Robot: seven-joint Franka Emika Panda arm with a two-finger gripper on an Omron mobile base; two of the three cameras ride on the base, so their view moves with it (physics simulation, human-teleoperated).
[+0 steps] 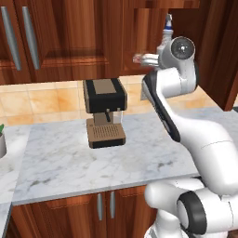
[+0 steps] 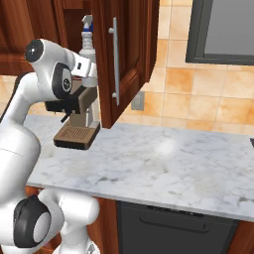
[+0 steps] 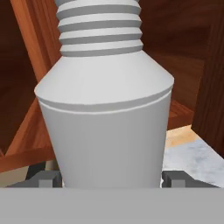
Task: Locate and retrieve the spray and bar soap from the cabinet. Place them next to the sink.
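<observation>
The spray (image 3: 105,122), a pale grey-white bottle with a ribbed neck, is held upright just in front of the open cabinet (image 1: 139,28); its blue-tipped nozzle (image 1: 168,28) rises above my wrist. My gripper (image 3: 109,179) is shut on the spray low on its body, one fingertip (image 3: 47,178) pressed against each side. The bar soap (image 1: 142,58), a small pinkish-white block, lies on the cabinet shelf just left of the spray. From the right base view the spray (image 2: 88,34) is just left of the open cabinet door (image 2: 124,59). The sink is out of view.
A black and tan coffee machine (image 1: 105,111) stands on the marble counter (image 1: 60,162) below the cabinet. The open door hangs right beside my hand. A closed upper cabinet with long grey handles (image 1: 18,37) is at left. A dark window (image 2: 223,30) is at right.
</observation>
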